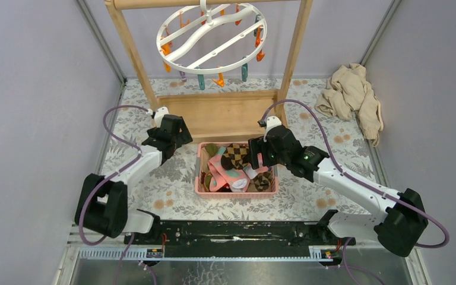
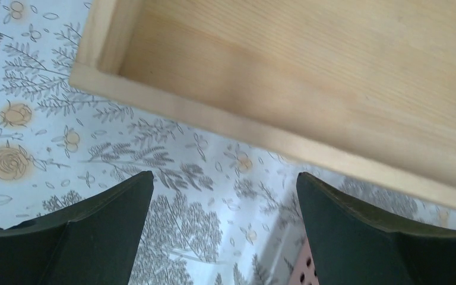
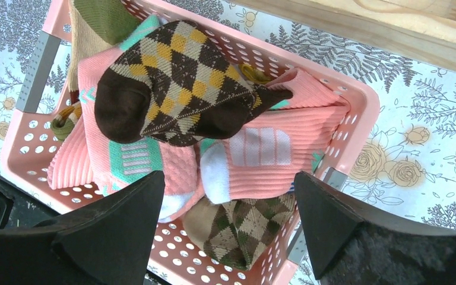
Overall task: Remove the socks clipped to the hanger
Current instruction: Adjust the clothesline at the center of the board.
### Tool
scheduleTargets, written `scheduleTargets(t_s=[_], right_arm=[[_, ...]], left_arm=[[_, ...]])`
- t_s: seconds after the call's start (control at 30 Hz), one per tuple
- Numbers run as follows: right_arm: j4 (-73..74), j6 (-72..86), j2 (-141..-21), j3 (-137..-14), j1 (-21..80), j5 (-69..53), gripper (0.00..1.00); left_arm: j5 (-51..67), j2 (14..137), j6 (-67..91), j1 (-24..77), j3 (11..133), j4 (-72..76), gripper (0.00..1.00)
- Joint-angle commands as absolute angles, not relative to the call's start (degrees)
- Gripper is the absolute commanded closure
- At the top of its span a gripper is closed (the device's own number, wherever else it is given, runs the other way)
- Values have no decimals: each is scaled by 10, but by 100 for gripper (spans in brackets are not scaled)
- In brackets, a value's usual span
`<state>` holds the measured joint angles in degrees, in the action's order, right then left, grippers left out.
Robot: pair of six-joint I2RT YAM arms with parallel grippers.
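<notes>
Left gripper [image 2: 224,181]: fingers wide apart with nothing between them. It hangs low over the flowered table cover [image 1: 172,190], just beside the near left corner of the wooden tray [image 2: 309,65], which likely keeps it out of the other arm's way.
Wooden rack [image 1: 127,41]: two posts and a top bar stand at the back, giving the hanger a place to dangle above the tray.
Hanger [image 1: 209,37]: the white ring hangs by its hook from the top bar, tilted toward the camera. Its orange clips [image 1: 219,80] and teal clips [image 1: 200,80] point down, and no sock shows on any of them in the top view.
Socks [image 3: 178,95]: they lie heaped in the pink basket [image 3: 356,101], the brown argyle one on top, pink ones beneath, another argyle at the near wall.
Basket position: on the table between the two arms, in front of the tray, so either arm can drop into it.
Right gripper [image 3: 231,178]: fingers spread and clamped on nothing, hovering right above the heap at the basket's right half, which suits a drop.
Beige cloth [image 1: 353,95]: crumpled at the far right, well apart from the work.
Stage, as judged: the removal looks done or nearly so; clips on the ring's far side are too small to check.
</notes>
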<state>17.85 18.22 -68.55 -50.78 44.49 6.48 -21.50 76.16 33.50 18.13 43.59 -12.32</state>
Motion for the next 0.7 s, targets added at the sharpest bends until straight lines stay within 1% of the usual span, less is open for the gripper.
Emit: scheduleTargets(t_s=[0.0, 0.13, 0.67], right_arm=[[178, 179, -651, -505, 435, 73, 12], [187, 178, -633, -499, 431, 77, 11], [195, 176, -618, -486, 424, 76, 9]], left_arm=[[-241, 817, 331, 149, 475, -67, 2], [-245, 862, 322, 140, 489, -59, 2], [-220, 950, 291, 125, 526, -1, 5]])
